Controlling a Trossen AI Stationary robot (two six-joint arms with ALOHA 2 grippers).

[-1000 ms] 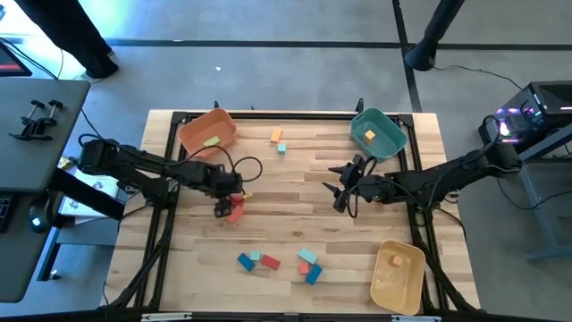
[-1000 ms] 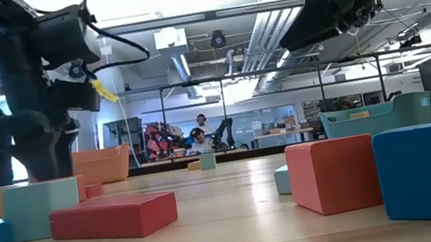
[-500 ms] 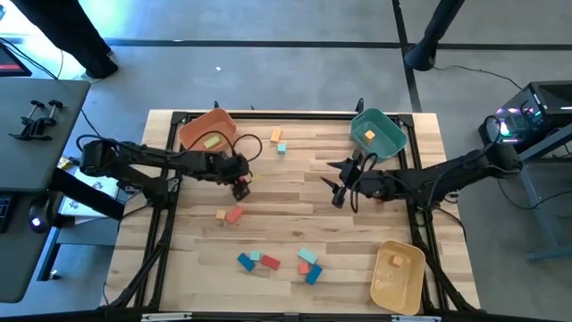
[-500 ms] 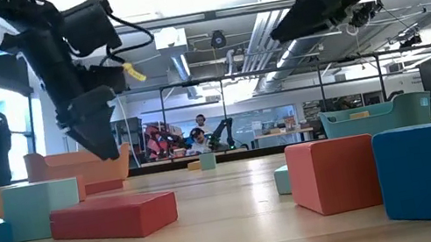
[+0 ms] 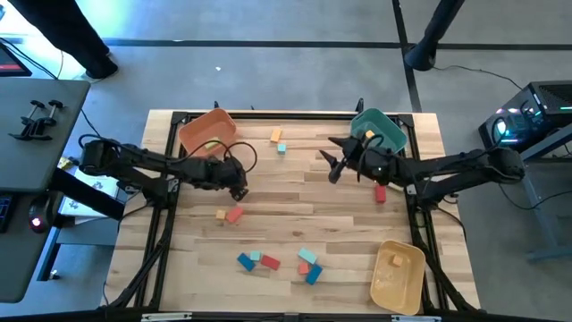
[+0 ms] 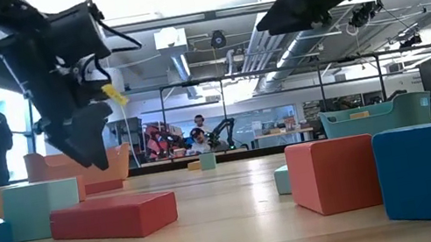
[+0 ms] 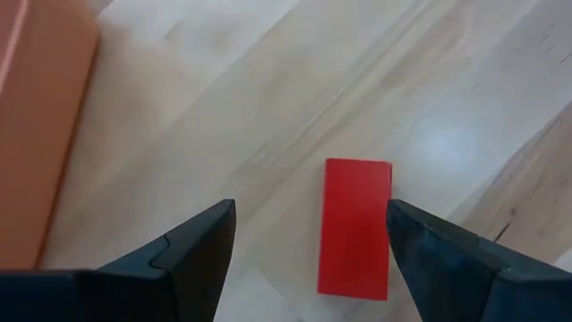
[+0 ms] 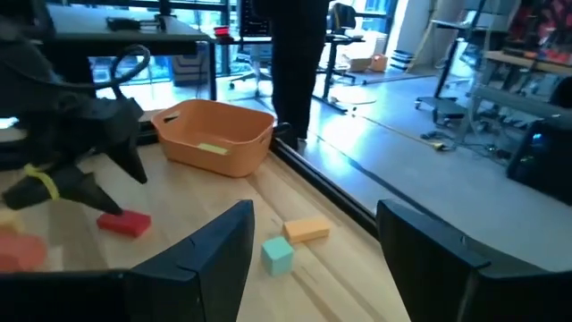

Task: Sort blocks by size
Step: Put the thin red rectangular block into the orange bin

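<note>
Nearest the tabletop's front edge lies a cluster of blocks point(image 5: 277, 261), blue, teal and red, with the yellow bin point(image 5: 399, 275) at the front right corner. Farther in, a red block point(image 5: 234, 215) and a small orange one lie left of centre. Above them the left gripper point(image 5: 239, 190) hangs with its fingers spread wide and nothing between them. The right gripper point(image 5: 334, 166), likewise parted and empty, sits beside the teal bin point(image 5: 378, 132); the orange bin point(image 5: 207, 132) stands toward the back left corner.
</note>
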